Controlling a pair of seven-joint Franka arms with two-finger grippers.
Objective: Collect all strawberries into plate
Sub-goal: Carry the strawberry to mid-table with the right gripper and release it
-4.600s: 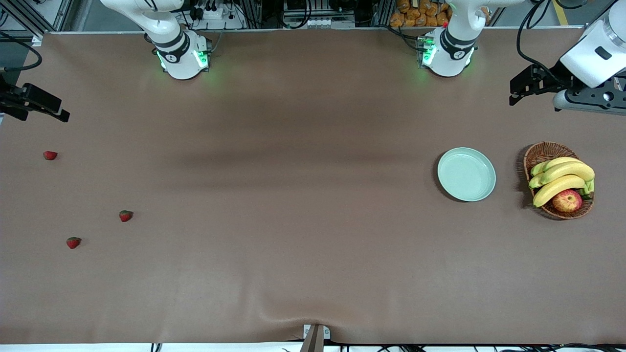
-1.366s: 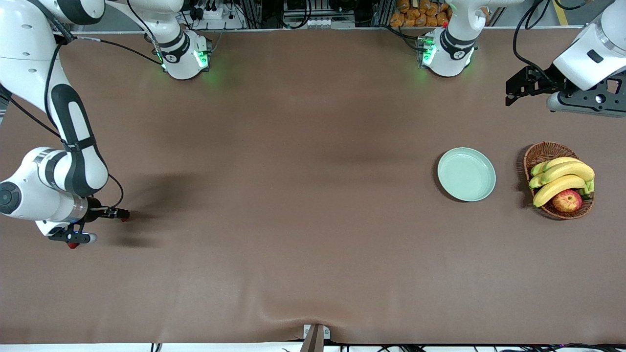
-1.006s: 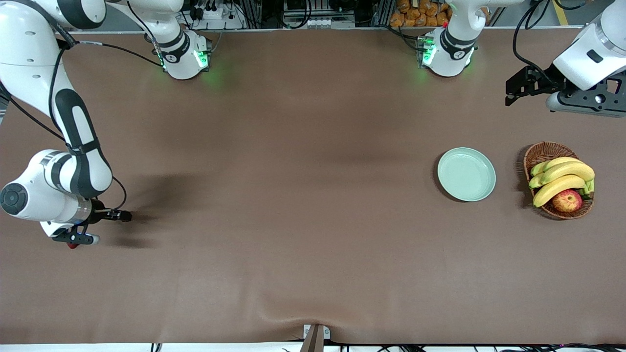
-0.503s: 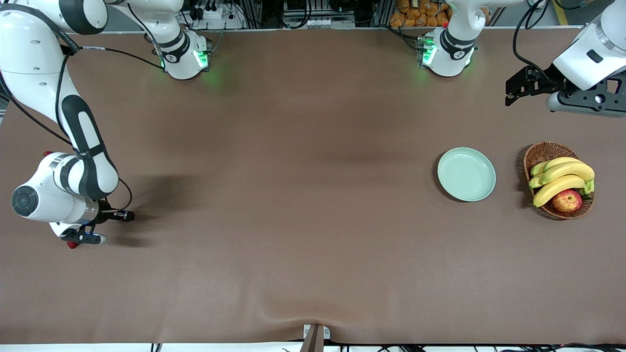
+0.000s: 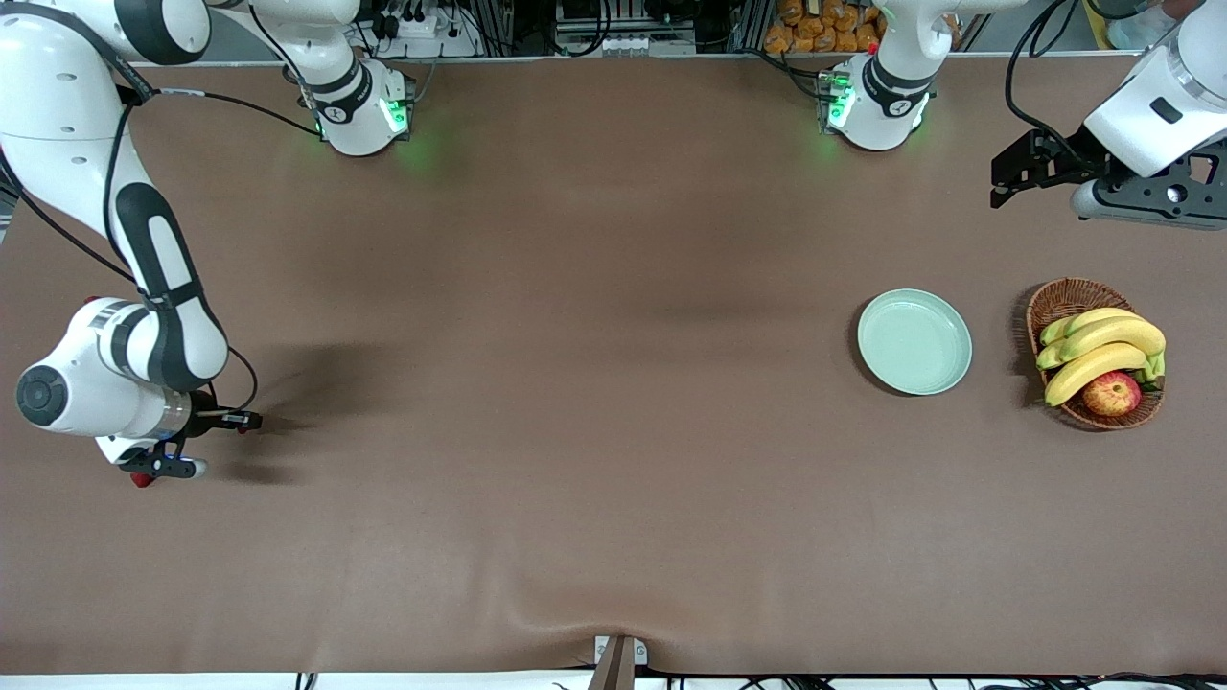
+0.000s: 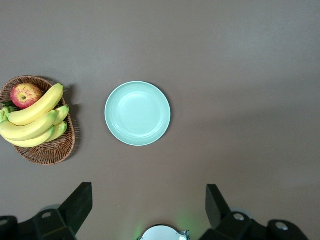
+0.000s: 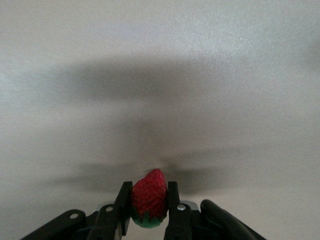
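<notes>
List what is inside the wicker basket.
The wicker basket holds a bunch of yellow bananas and a red-yellow apple. Whatever lies beneath the fruit is covered.

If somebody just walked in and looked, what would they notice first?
Probably the right gripper at the right arm's end of the table, pinching a little red strawberry between its fingers. Next, the wicker basket of yellow bananas with an apple at the left arm's end, with the empty mint-green plate beside it. The left gripper waits open above them.
</notes>
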